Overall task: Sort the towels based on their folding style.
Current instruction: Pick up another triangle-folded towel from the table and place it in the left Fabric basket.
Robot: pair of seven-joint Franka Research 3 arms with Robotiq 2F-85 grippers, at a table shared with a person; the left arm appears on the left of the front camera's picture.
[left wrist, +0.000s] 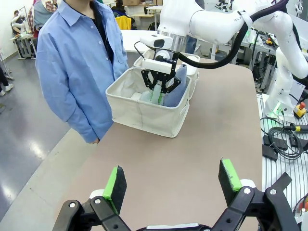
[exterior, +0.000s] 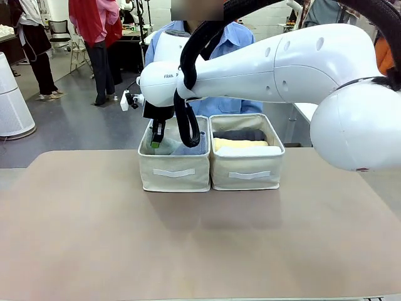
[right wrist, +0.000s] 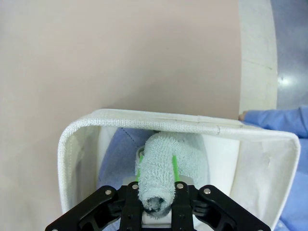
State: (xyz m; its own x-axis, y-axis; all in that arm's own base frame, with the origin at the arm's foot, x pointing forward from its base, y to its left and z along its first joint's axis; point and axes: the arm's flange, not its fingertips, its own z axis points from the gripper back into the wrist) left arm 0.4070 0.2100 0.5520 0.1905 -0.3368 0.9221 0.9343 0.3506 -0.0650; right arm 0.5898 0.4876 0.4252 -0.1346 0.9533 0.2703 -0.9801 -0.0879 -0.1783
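Beige fabric makes the two baskets that stand side by side at the far middle of the worktop, touching each other, with a person in a blue shirt just behind them. The right arm reaches across the middle, and the right gripper hangs down into the left basket. Its fingers are clamped on the grey-green cone towel, which stands almost upright between the green pads, inside the basket and near its floor. Beside it in the same basket leans the pale blue cone towel, against the wall next to the other basket. The right basket holds three rolls lying flat, one behind the other: the white roll nearest to the robot, then the yellow roll, then the dark grey roll at the far side. The left gripper hovers above the bare worktop, well apart from the baskets, on the person's side of the table edge; its fingers are wide apart and hold nothing.
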